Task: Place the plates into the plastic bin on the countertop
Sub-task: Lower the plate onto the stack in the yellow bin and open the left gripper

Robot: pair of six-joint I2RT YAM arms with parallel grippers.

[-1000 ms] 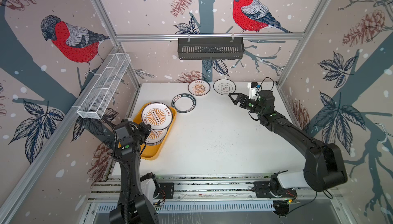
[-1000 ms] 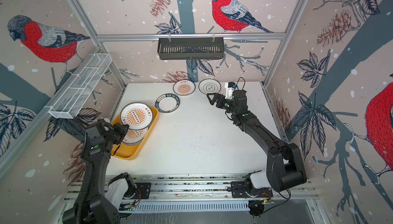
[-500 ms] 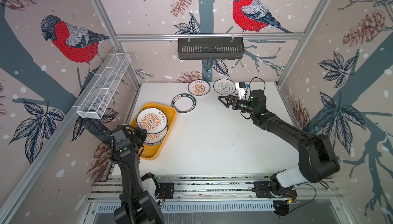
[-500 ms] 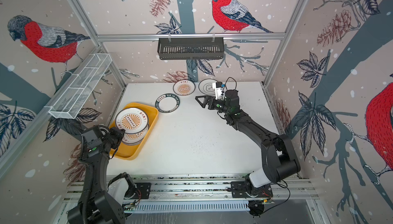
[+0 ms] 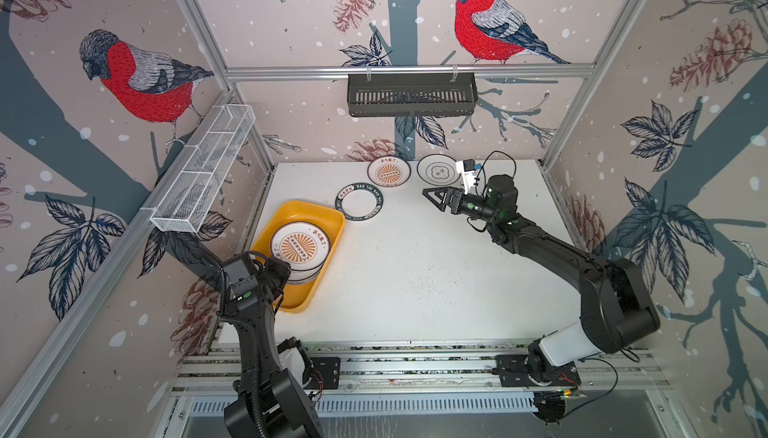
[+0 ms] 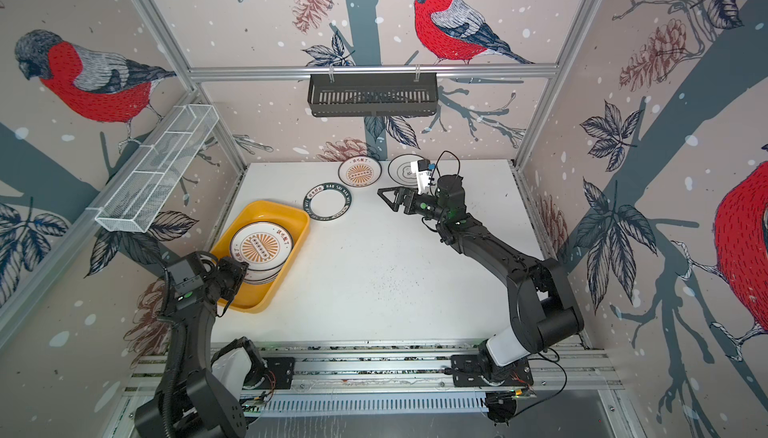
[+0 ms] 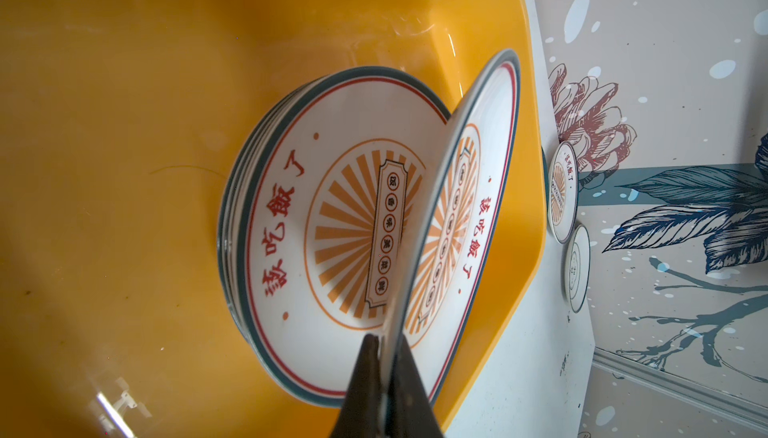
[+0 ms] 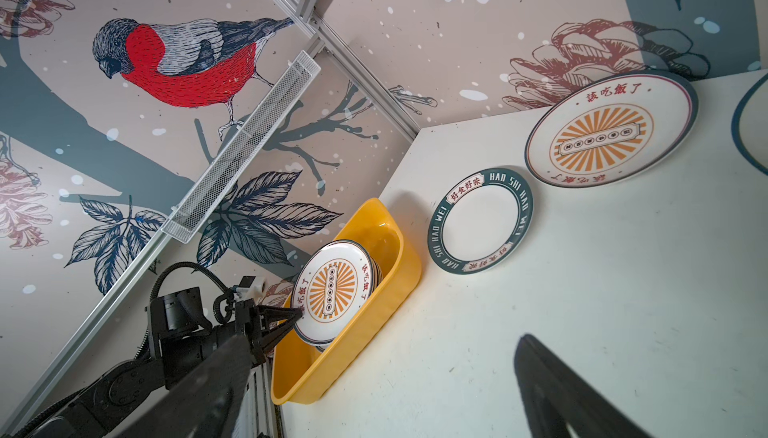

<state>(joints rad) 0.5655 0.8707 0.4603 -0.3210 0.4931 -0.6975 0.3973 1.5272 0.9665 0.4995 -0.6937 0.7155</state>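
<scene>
left gripper (image 7: pixel 386 342) jaws clench a tilted sunburst plate (image 7: pixel 469 190) over the stack (image 7: pixel 324 228) in the plastic bin (image 7: pixel 124 82). right gripper (image 5: pixel 434 199) hangs above the surface (image 5: pixel 415 282), jaws released.

Bullfinch wallpaper (image 5: pixel 490 24) with pinecones and dark branches covers the three walls between aluminium rails (image 5: pixel 291 73). A black slatted basket (image 5: pixel 411 95) hangs at the back, and a white wire-mesh basket (image 5: pixel 203 169) hangs along the left wall.
</scene>
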